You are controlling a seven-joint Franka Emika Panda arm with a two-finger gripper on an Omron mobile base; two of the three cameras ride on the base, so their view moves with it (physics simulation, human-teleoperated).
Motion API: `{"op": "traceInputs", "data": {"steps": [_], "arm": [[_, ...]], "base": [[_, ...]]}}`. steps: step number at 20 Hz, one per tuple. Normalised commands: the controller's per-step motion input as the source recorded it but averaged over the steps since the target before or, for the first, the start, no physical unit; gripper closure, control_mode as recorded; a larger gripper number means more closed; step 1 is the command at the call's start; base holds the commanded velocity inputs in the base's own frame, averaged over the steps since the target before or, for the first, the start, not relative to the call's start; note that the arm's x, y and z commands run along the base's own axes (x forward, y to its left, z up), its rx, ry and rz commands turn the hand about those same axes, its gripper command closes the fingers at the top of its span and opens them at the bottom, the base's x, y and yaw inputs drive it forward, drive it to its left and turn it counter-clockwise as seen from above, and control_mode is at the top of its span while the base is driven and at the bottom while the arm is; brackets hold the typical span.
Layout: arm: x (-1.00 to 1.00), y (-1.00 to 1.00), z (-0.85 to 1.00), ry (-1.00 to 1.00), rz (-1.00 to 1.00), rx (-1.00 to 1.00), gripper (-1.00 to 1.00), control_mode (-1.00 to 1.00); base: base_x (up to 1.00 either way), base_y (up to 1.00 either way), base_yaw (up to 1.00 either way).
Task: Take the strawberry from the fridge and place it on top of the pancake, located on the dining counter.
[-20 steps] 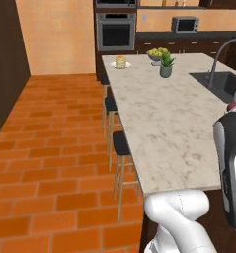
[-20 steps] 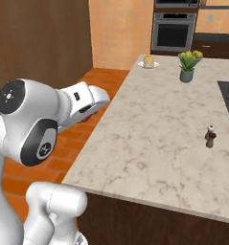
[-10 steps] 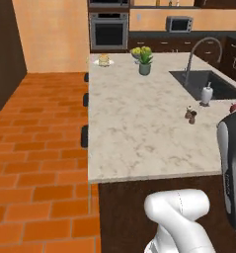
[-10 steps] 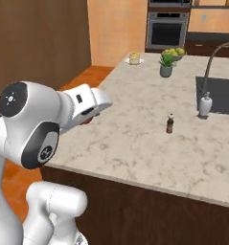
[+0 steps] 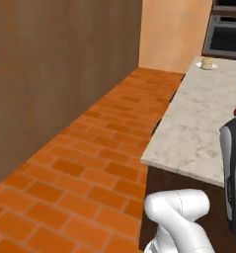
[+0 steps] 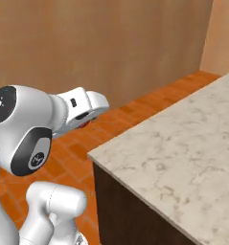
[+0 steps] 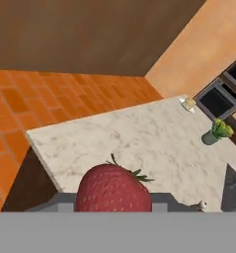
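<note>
The gripper (image 7: 114, 210) pinches the strawberry (image 7: 114, 190) by its sides, above the dining counter (image 7: 139, 143). It looks small, light and soft, so squeeze gently. The pancake (image 5: 207, 63) sits far off.

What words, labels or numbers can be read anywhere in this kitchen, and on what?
None: nothing legible.
The robot's round joint cap bears a small mark, too blurred to read.
The strawberry, dining counter and pancake carry no writing.
</note>
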Motion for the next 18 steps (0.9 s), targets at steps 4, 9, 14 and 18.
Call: {"op": "traceInputs", "data": {"steps": [4,9,14,18], "arm": [[0.00,0.00,0.00,0.00,0.00,0.00,1.00,1.00],[0.00,0.00,0.00,0.00,0.00,0.00,1.00,1.00],[0.00,0.00,0.00,0.00,0.00,0.00,1.00,1.00],[0.00,0.00,0.00,0.00,0.00,0.00,1.00,1.00]], "base": [[0.35,0.15,0.83],[0.80,0.22,0.67],[1.00,0.11,0.44],[1.00,0.05,0.12]]}}
